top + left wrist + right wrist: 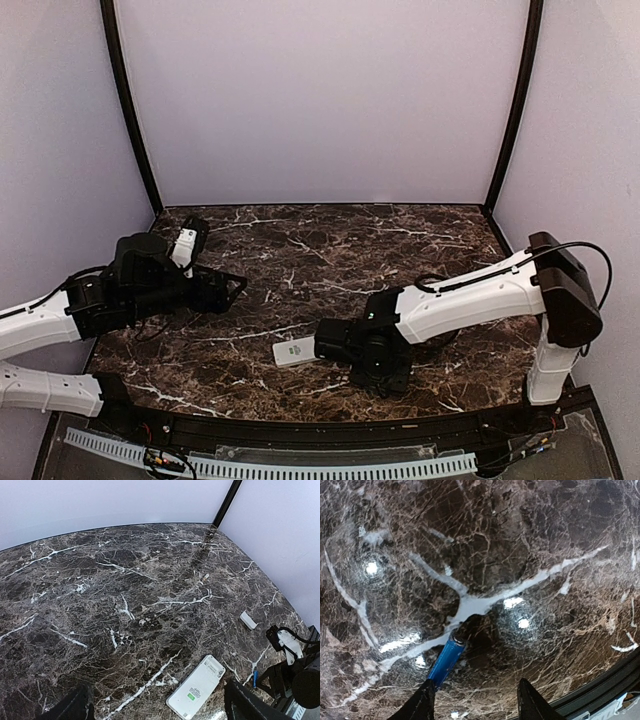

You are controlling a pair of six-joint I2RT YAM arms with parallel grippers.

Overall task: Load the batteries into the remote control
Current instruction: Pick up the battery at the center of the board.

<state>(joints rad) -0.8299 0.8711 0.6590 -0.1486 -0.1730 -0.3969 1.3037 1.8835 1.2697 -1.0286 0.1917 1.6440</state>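
The left end effector (232, 291) hovers open above the desk (330, 240), and the remote control (293, 351) lies flat near the middle. The right end effector (475, 702), jaws spread, hangs low over a blue battery (446, 660) that lies off-centre by one finger. It should probably centre the battery between its jaws before closing.

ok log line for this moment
left fingers open, empty | right fingers open, low by battery | remote flat on table, cover plate apart

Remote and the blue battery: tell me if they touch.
Apart. The left wrist view shows bare table between the remote and the battery.
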